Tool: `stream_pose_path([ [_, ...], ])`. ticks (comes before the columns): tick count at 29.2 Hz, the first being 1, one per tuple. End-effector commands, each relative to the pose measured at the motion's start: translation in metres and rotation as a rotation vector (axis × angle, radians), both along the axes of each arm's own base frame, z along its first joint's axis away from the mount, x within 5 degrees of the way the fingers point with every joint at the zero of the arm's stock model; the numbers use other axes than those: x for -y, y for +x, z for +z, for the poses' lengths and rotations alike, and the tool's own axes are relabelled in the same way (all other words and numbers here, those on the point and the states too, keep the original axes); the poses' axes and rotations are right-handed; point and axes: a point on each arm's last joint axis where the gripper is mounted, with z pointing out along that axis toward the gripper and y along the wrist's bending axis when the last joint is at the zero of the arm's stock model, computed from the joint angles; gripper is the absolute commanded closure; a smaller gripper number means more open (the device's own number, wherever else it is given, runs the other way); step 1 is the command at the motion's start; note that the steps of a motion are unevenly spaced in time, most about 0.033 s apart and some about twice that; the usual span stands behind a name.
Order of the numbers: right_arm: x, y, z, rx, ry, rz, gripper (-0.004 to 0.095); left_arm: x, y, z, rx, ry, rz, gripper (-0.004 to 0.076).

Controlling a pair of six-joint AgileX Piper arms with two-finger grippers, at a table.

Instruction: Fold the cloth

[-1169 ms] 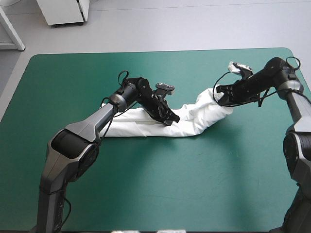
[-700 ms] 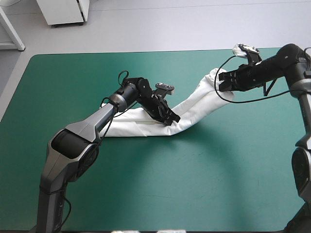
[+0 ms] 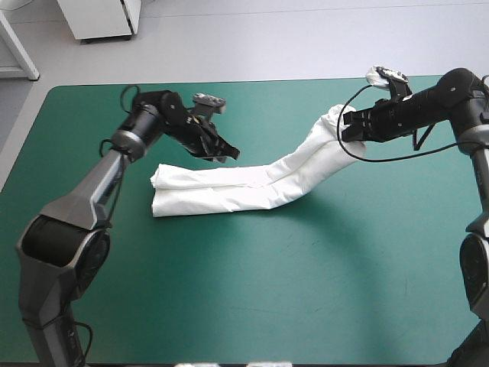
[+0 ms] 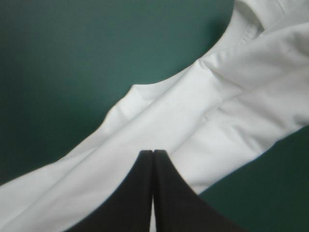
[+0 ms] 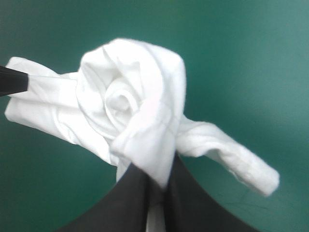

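**Long band of shirt, one end held up for the cross fold**

The T-shirt [image 3: 229, 195] lay as a narrow, lengthwise-folded white band across the middle of the teal-green counter [image 3: 306, 306]. Its left part was flat. Its right end rose off the cover toward the far right corner.

That raised end was bunched and clamped in the right claw [image 3: 348, 130]. The right wrist view showed the black fingers all but together on a rolled wad of cloth [image 5: 130, 101].

The left claw [image 3: 229, 153] hung just over the band's far edge, its fingers pressed together on nothing, with the shirt [image 4: 193, 111] below and ahead of it.

The step in hand looked like the crosswise fold. Next, the right claw would need to carry its end over to the flat left end, probably with the left claw pinning the band or moving clear.

No brand, label or writing could be read.
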Motion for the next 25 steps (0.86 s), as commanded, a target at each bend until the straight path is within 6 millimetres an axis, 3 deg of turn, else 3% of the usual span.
stream_pose_path([
  [1, -0.013, -0.015, 0.043, 0.123, 0.168, 0.041, 0.0921, -0.045, -0.030, 0.082, 0.165, -0.068, 0.089, 0.0733],
  [5, -0.036, -0.016, 0.048, 0.148, 0.232, 0.084, 0.0921, -0.084, -0.054, 0.124, 0.271, -0.071, 0.174, 0.0733],
  [11, -0.095, -0.017, 0.044, 0.169, 0.266, 0.177, 0.0921, -0.121, -0.091, 0.166, 0.418, -0.025, 0.282, 0.0733],
  [17, -0.156, -0.011, 0.036, 0.185, 0.291, 0.278, 0.0921, -0.141, -0.114, 0.184, 0.492, 0.082, 0.411, 0.0733],
  [25, -0.220, 0.002, 0.006, 0.143, 0.309, 0.384, 0.0921, -0.150, -0.133, 0.197, 0.543, 0.119, 0.475, 0.0733],
])
